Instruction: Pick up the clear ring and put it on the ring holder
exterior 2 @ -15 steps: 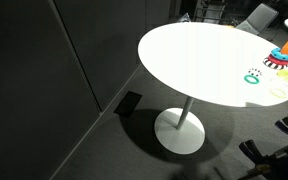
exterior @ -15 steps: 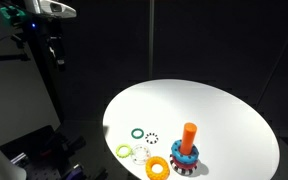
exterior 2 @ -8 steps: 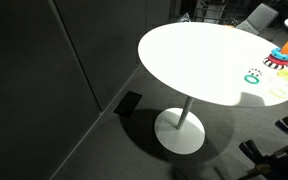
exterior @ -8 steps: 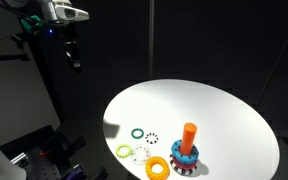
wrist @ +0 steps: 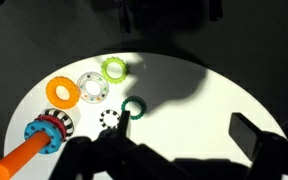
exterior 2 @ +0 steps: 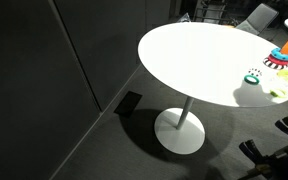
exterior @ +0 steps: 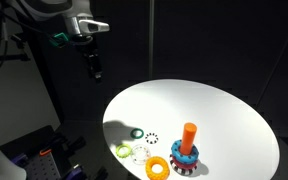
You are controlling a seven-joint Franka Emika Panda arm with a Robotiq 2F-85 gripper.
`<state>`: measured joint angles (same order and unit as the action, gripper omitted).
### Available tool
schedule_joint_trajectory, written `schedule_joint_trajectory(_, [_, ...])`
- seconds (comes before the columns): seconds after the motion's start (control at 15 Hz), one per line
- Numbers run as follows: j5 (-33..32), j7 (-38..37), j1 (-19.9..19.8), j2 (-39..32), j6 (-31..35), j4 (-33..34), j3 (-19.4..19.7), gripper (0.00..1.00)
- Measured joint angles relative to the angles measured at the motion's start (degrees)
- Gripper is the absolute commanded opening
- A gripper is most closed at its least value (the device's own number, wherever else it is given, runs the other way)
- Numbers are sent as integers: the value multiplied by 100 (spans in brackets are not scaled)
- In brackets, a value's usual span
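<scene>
The clear ring (wrist: 92,88) lies flat on the white round table (wrist: 204,90), between the flat orange ring (wrist: 61,91) and the yellow-green ring (wrist: 114,67). It shows faintly in an exterior view (exterior: 141,155). The ring holder (exterior: 187,148), an orange peg on a blue and red base, stands near the table's front edge and also shows in the wrist view (wrist: 39,145) and at the frame edge (exterior 2: 287,48). My gripper (exterior: 94,68) hangs high in the air beyond the table's edge, far from the rings. In the wrist view it (wrist: 184,122) is open and empty.
A dark green ring (wrist: 133,108) and a black-and-white dotted ring (wrist: 109,119) lie near the clear ring. The arm's shadow falls across the green ring (exterior: 136,132). Dark curtains surround the table; equipment stands low at one side (exterior: 44,160).
The arm has swung right and down towards the table. Its shadow now darkens the table near the green ring. The rings and the holder have not moved.
</scene>
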<state>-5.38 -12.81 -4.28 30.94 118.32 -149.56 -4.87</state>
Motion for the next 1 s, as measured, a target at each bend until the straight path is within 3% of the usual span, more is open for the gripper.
schedule_joint_trajectory(0.47, [-430,1107,-323,-843,580,26,840,100])
schedule_joint_trajectory(1.0, [-96,2798,-392,-1583,1747,34,1763,100])
